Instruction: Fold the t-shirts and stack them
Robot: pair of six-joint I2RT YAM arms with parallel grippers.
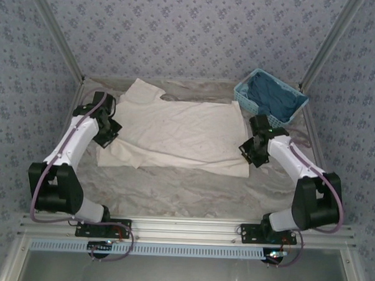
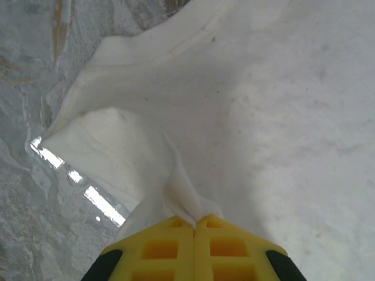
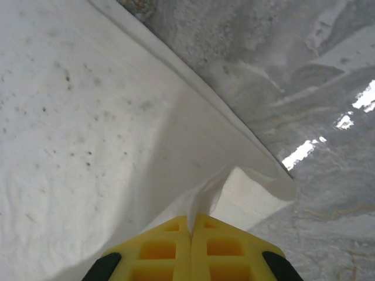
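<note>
Top view: cream t-shirt (image 1: 175, 130) lies spread flat on the marbled grey table (image 1: 185, 190), spanning from left gripper (image 1: 109, 132) to right gripper (image 1: 254, 151)

Left wrist: yellow jaws together, clamped on a cloth pleat that rises to the tips

Right wrist: jaws together, pinching a hem fold just ahead

Judgement: light, limp, wrinkled cotton that will sag and drape, so grip it at opposite edges

Matt wrinkled cotton t-shirt (image 1: 181, 131); glossy marbled table (image 1: 173, 189).
</note>
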